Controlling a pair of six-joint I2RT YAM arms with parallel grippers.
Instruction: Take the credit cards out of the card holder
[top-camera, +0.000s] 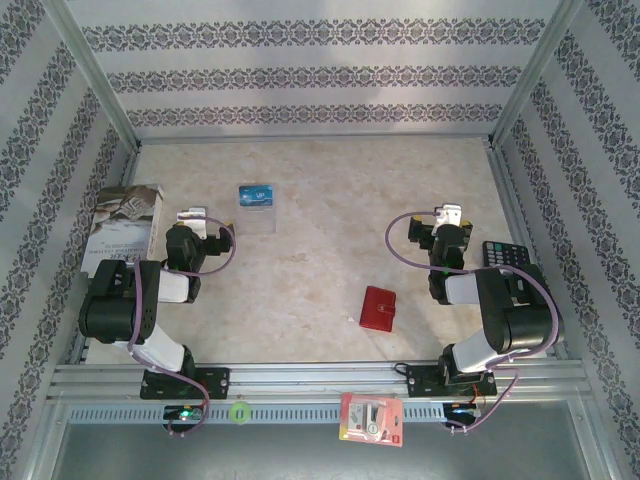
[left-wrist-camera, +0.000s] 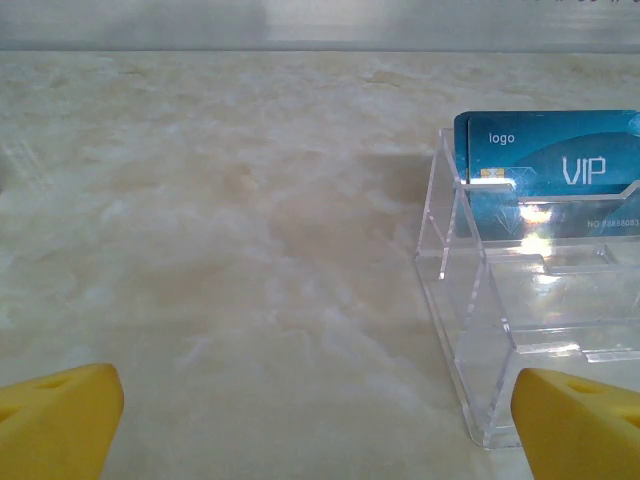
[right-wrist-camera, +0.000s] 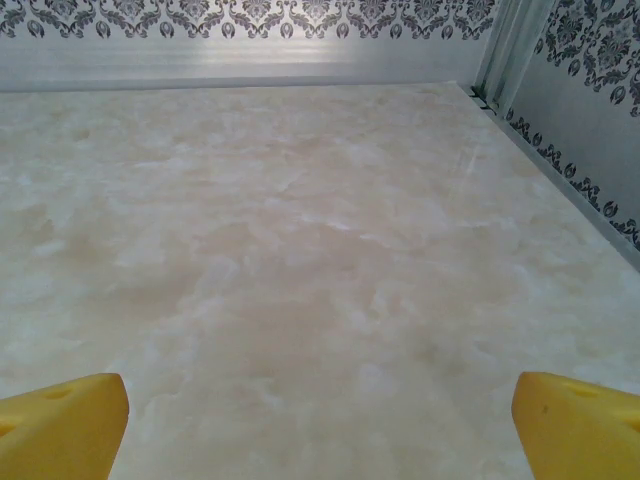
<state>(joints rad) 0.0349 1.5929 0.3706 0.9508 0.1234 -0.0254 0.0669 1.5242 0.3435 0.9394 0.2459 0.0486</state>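
Around us, patterned walls (top-camera: 300, 60) with grey damask bands close in the top and both sides of the overhead frame, held by bare metal posts. Inside them lies the table (top-camera: 320, 180), a pale, cream, marbled surface, matt with soft sheen; a metal rail (top-camera: 320, 380) runs along its lower edge.

We see the left arm (top-camera: 130, 300) at lower left and the right arm (top-camera: 515, 310) at lower right, both black and folded back. The left pincer (top-camera: 192, 213) stands wide, holding nothing; in its wrist view its yellow fingers (left-wrist-camera: 60, 420) sit at the two bottom corners. The right pincer (top-camera: 452, 213) is likewise spread wide and empty above bare table, its fingertips (right-wrist-camera: 575, 425) at the lower corners.

A printed book (top-camera: 128, 225) lies at the left edge, beside the left arm. A black calculator (top-camera: 505, 255) lies at the right edge, touching the right arm's outline.

A wallet lies flat, lower centre-right of the overhead frame, well apart from both pincers. We see a small red rectangle, folded shut, slightly tilted, with a darker strip along its left side.

The card holder, a clear plastic stand (left-wrist-camera: 520, 330), sits upper centre-left, just beside the left pincer, holding an upright blue card (left-wrist-camera: 560, 170) marked "logo" and "VIP".

A red-and-white blister pack (top-camera: 372, 419) and a green ring (top-camera: 239, 411) lie below the rail.
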